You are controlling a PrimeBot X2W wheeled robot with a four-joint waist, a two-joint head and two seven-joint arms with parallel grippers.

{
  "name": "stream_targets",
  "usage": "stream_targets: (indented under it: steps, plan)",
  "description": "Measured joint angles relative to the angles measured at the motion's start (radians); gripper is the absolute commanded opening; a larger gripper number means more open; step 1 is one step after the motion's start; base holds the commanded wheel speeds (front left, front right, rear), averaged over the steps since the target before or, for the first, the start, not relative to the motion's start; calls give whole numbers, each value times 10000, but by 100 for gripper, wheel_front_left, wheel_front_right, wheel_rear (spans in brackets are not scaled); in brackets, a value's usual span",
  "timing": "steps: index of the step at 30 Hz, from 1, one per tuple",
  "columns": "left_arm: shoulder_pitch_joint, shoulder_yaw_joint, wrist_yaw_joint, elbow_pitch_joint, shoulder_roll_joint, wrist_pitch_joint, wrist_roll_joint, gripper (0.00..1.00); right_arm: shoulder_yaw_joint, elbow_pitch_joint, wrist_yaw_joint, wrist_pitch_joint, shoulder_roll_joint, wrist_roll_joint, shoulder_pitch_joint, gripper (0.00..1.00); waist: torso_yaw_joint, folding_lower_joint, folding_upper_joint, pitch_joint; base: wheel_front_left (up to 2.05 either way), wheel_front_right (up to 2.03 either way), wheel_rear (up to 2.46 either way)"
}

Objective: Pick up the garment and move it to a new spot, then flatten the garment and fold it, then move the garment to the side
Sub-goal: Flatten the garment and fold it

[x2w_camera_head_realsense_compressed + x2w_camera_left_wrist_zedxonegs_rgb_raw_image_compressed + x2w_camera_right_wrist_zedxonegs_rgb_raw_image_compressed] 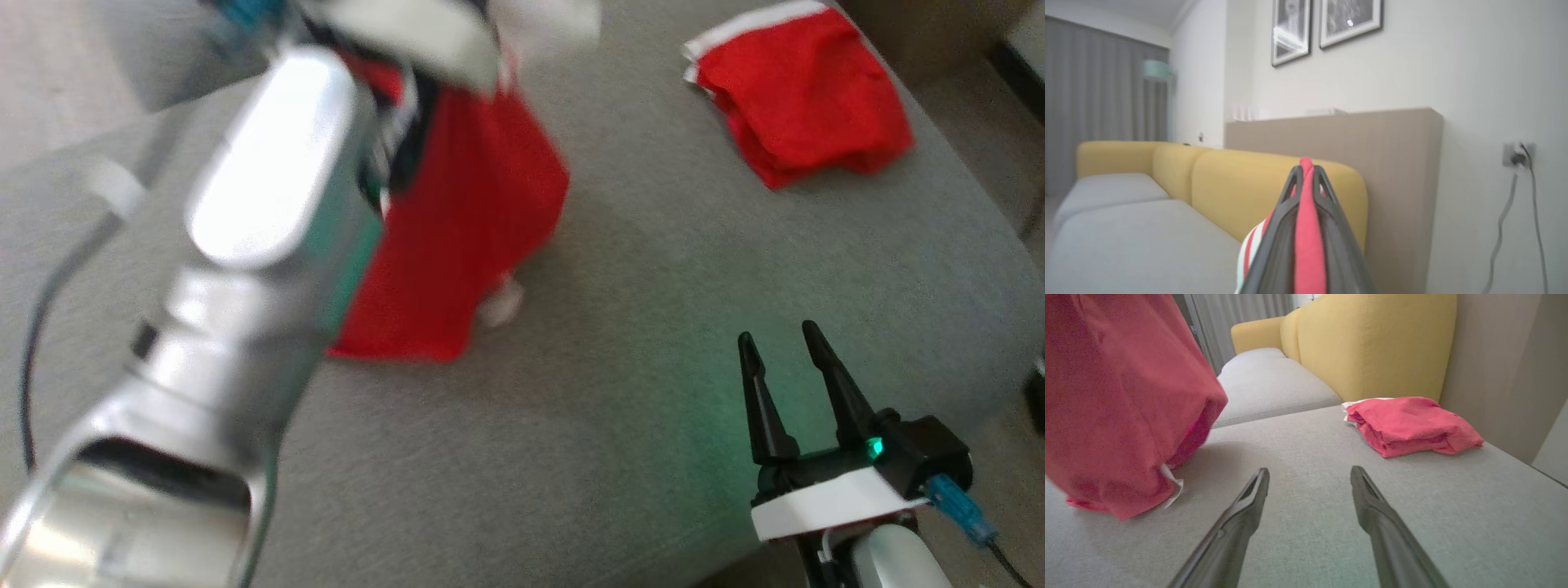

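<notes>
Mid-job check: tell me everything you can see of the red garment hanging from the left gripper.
The red cloth garment hangs in loose folds from the left gripper, whose dark fingers are shut on a pinched ridge of it. Soft-looking fabric, with a red-and-white striped part beside the grip and a small white tag near the hem. Its lower edge reaches down to the grey sofa cushion; whether it touches is unclear.

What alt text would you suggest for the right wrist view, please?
The right claw hangs open over a grey sofa seat. A red garment dangles at left; a folded red garment lies ahead by the yellow backrest.
</notes>
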Motion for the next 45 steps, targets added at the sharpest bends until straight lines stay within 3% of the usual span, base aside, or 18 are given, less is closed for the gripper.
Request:
stream_targets:
  steps: [5, 9, 19, 28, 29, 30, 31, 36, 42, 45]
  plan:
    - [-1037, 918, 435, -121, -128, -640, -1628, 0, 12, 59, 0, 0, -8, -102, 10, 100, 750, -1, 0, -421, 0, 0, 0]
    - [-361, 1628, 826, -10, -138, -1197, -2709, 0, -148, 100, 0, 0, -19, -173, 78, 100, 1459, -1, 0, -763, 0, 0, 0]
    - [6584, 3033, 1072, -209, 288, -1649, -3871, 0, -349, 92, 0, 0, -146, -261, 755, 100, 3296, -2, 0, -1320, 0, 0, 0]
    - [9910, 4194, 430, -1582, 127, -1755, -3708, 0, -397, 102, 0, 0, -247, -263, 963, 100, 4394, -2, 0, -1721, 0, 0, 0]
    - [10147, 4169, 366, -1599, 119, -1756, -3659, 33, -387, 102, 0, 0, -247, -263, 1007, 100, 4470, -2, 0, -1767, 0, 0, 0]
    - [10363, 4134, 370, -1601, 119, -1756, -3591, 88, -370, 104, 0, 0, -247, -263, 1058, 100, 4539, -2, 0, -1814, 0, 0, 0]
    - [10541, 4098, 376, -1616, 119, -1755, -3465, 100, -343, 107, 0, 0, -247, -263, 1103, 100, 4595, -2, 0, -1859, 0, 0, 0]
    - [11019, 3785, 589, -2073, 286, -1755, -1992, 100, -313, 104, 0, 0, -245, -349, 1194, 100, 4705, -2, 0, -1947, 0, 0, 0]
    - [11090, 3124, 629, -2598, 1641, -1501, -291, 100, -297, 98, 0, 0, -247, -351, 1220, 100, 4670, -1, 0, -1796, 0, 0, 0]
    - [11088, 2734, 351, -2644, 2197, -968, 86, 100, -215, 100, 0, 0, -247, -351, 1219, 100, 4604, 0, 0, -1706, 0, 0, 0]
